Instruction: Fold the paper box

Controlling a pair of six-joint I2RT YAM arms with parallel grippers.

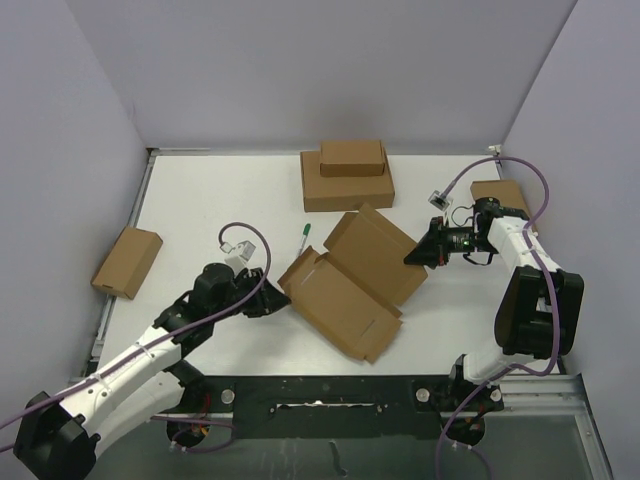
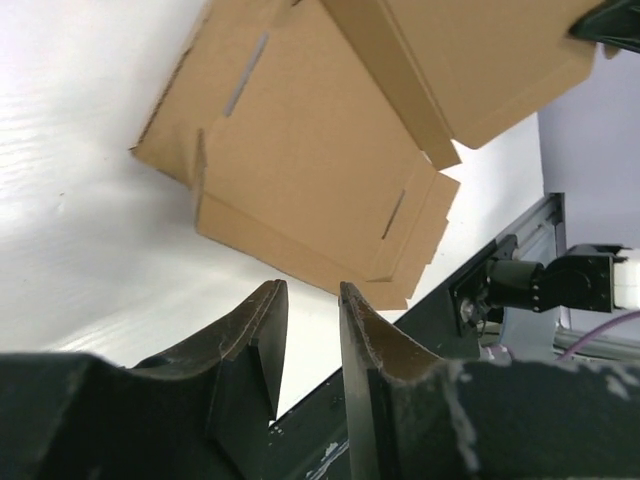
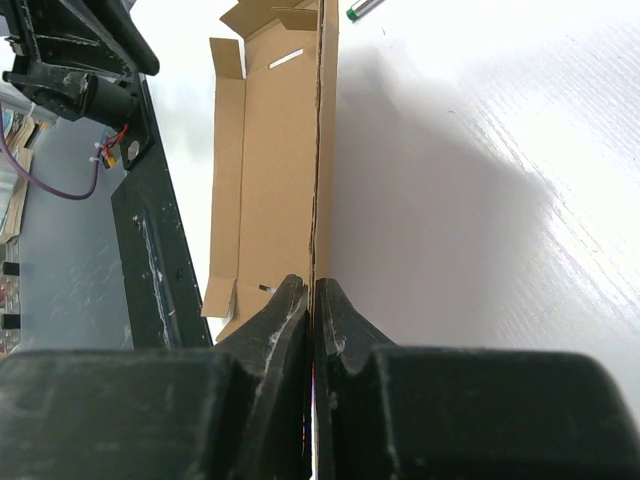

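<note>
Your paper box point(image 1: 345, 285) lies opened out near the middle of the white table point(image 1: 200, 200), set on a diagonal. One long panel is flat on the near side; the other is lifted on the far-right side. Your right gripper point(image 1: 412, 255) is clamped on the right-hand edge of that lifted panel. The right wrist view shows the cardboard edge-on, running straight in between the two closed fingers point(image 3: 280, 320). Your left gripper point(image 1: 268, 303) sits just beside the box's left corner, its jaws parted by a narrow gap with nothing between them. In the left wrist view the flat panel, with its slots and side flaps, lies just ahead of the fingertips; you cannot tell whether they touch it. A green pen point(image 1: 304, 236) lies on the table just beyond the box's far-left side. At the far edge a wide cardboard box point(image 1: 347, 190) carries a smaller box point(image 1: 352, 157) on top. A left-edge box point(image 1: 127, 262) rests at the table's left side. A far-right box point(image 1: 500, 195) sits behind the right arm.
</note>
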